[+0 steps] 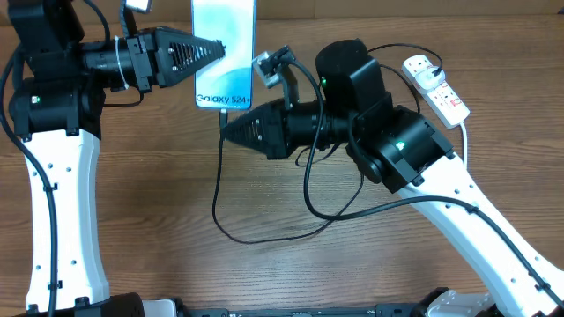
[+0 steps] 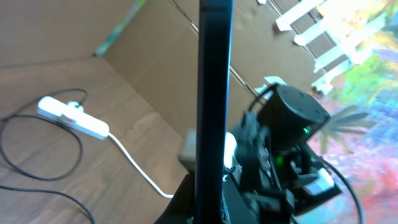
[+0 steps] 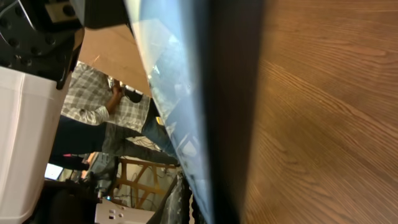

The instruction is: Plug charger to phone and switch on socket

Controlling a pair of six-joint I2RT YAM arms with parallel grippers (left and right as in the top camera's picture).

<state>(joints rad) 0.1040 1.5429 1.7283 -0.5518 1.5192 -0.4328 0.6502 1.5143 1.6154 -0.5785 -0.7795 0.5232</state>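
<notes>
One phone | one charger | one socket | left fingers pinch phone | right fingers pinch charger

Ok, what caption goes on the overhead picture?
Left end effector holds slim light-blue smartphone; right end effector near its bottom edge.

Wooden table: socket, probably the charger.

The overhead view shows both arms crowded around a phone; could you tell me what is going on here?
The left gripper is shut on the phone at its side edge. The right gripper, also shut, seems to pinch the charger at its cable end, just below the phone's bottom edge. Whether the connector is in cannot be told. The cable loops across the table toward the white socket.
</notes>
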